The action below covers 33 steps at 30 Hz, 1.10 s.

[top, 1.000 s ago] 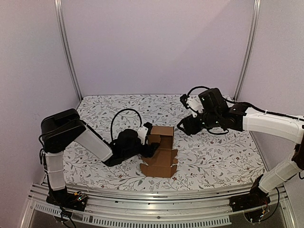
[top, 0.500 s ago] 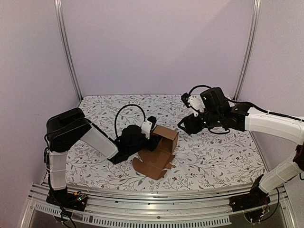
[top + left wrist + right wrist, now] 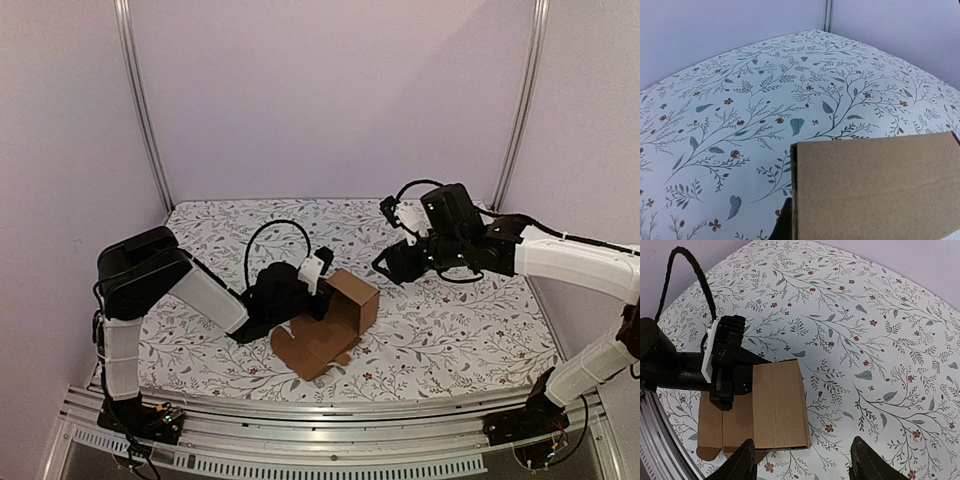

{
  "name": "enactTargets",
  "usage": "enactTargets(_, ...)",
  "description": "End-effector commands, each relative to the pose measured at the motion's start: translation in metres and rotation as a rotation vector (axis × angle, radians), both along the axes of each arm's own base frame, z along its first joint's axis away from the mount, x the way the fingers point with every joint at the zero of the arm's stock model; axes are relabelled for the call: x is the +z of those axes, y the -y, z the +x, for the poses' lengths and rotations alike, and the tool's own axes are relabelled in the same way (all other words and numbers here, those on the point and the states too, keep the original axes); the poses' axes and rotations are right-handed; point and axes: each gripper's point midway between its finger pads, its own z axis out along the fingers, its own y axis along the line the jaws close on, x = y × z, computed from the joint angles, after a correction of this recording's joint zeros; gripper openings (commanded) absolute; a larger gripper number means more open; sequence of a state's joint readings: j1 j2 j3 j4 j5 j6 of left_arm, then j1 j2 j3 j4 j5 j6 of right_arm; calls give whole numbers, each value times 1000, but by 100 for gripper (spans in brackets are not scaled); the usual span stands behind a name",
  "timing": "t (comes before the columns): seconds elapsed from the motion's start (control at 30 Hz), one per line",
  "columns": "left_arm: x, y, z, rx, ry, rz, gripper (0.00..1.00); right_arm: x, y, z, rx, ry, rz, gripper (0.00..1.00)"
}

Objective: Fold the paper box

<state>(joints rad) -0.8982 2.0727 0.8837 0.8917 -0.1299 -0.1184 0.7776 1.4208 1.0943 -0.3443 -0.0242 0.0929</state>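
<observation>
The paper box (image 3: 330,322) is brown cardboard, partly folded, lying skewed at the mat's middle with flat flaps (image 3: 305,350) spread toward the near edge. My left gripper (image 3: 316,283) is shut on the box's left wall. In the left wrist view that wall (image 3: 875,190) fills the lower right, with one dark finger (image 3: 783,224) showing beside its edge. My right gripper (image 3: 386,266) hovers open, up and to the right of the box, touching nothing. The right wrist view looks down on the box (image 3: 779,405) between its spread fingertips (image 3: 746,460), with the left gripper (image 3: 725,367) at the box's left.
A white mat with a floral print (image 3: 460,320) covers the table. Metal frame posts (image 3: 140,100) stand at the back corners, and a rail (image 3: 330,410) runs along the near edge. The left arm's black cable (image 3: 262,240) loops above its wrist.
The left gripper has shut on the box's wall and swung the box clockwise and a little rightward. The right arm has barely moved and stays open.
</observation>
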Motion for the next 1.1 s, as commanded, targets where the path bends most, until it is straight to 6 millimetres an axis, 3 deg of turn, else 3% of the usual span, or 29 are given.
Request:
enactTargets(0.0,-4,0,-3,-44,-7,31,0,5,-12,2,27,-30,40,62)
enactTargets(0.27,-1,2,-8,-71,3,56,0,-10,-39,12,43,-94,89,52)
enactTargets(0.4,-9,2,-8,-72,-10,93,0,-27,-49,20,25,-138,96,40)
enactTargets(0.53,-9,0,-9,-69,-7,99,2,-45,-60,24,32,-188,94,20)
enactTargets(0.67,-10,-1,-11,-73,-3,102,6,-55,-67,27,34,-214,91,10)
enactTargets(0.9,-13,-3,-16,-84,-10,102,16,-69,-72,28,29,-249,88,5)
enactTargets(1.07,-13,-7,-19,-79,-10,99,31,-77,-73,26,25,-270,79,2)
